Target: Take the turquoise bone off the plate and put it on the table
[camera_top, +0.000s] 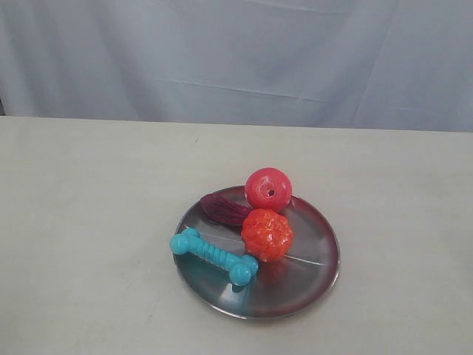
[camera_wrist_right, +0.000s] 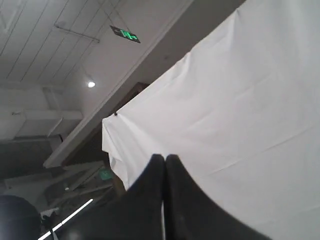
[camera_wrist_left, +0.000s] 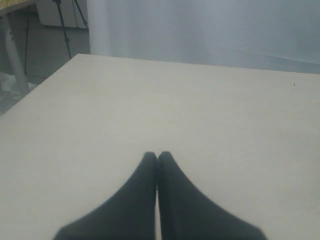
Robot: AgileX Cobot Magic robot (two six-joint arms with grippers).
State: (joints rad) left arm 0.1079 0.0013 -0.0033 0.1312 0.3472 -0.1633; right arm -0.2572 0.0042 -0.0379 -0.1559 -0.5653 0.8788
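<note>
Here we see the bone (camera_top: 214, 256) lying at the left rim of the plate (camera_top: 310, 285), close to an orange ball (camera_top: 267, 235). We judge it light, rubbery, grippy; take its ribbed shaft. The left gripper (camera_wrist_left: 157, 156) and right gripper (camera_wrist_right: 164, 158) are closed, empty.

Four toys (camera_top: 213, 256), one plate (camera_top: 310, 275)

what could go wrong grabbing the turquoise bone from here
1. The turquoise bone has one end close beside the orange ball; a grasp there may send it rolling off the plate.
2. Its other end sits at the plate's rim, so pressing down could tip or slide the plate on the table.
3. The left gripper and right gripper are both shut; descending like that would just shove the bone.
</note>
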